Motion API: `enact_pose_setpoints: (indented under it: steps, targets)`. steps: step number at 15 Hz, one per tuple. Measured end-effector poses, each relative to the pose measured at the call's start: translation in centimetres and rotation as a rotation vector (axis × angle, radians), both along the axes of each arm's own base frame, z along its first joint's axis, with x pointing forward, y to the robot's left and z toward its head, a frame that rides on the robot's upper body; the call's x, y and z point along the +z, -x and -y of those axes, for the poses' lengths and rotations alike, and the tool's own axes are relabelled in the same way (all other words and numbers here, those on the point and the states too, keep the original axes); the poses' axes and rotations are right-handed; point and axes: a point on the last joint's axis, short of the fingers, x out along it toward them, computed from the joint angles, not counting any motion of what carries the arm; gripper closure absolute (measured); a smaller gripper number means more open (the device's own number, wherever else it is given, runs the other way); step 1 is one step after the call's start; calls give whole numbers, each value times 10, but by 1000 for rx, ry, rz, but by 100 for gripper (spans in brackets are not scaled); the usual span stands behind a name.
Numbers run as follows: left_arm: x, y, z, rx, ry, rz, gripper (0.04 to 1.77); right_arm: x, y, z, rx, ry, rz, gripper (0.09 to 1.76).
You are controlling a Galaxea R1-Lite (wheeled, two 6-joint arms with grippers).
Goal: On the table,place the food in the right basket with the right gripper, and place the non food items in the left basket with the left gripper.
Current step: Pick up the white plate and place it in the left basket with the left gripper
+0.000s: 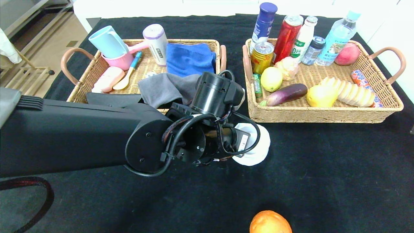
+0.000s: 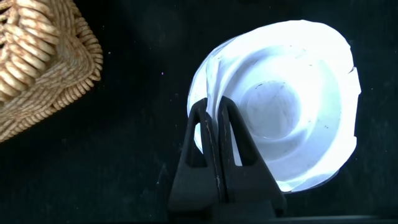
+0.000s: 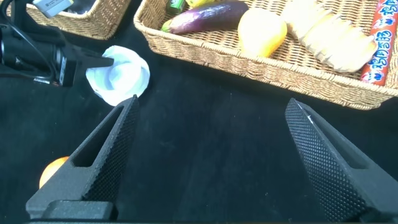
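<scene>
Left gripper (image 2: 214, 118) fingers clamp the white bowl's (image 2: 292, 99) rim; right gripper (image 3: 211, 118) fingers apart.

Left arm (image 1: 81, 136) over white bowl (image 1: 255, 152), tool apparently hidden; orange (image 1: 270, 222) near table (image 1: 323, 178) edge.

Left arm (image 1: 74, 136): bulky matte-black housing, round joint caps with small screws, looped black cables, one braided red-black hose, a white label near the wrist. Left gripper (image 2: 216, 124): smooth, tapering black fingers. Right gripper (image 3: 211, 155): black fingers with diamond-knurled inner faces.
</scene>
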Motion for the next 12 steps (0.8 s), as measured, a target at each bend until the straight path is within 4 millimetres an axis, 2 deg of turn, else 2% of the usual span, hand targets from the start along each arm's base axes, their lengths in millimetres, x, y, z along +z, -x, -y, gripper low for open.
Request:
enact_pose_setpoints:
  steps: [5,12]
  targets:
    - [4,8,-1,-24,9,-5,170,0,0,0,0,1,1,14]
    - [38,52,-16,-90,57,51,170,-1,0,0,2,2,-2,14]
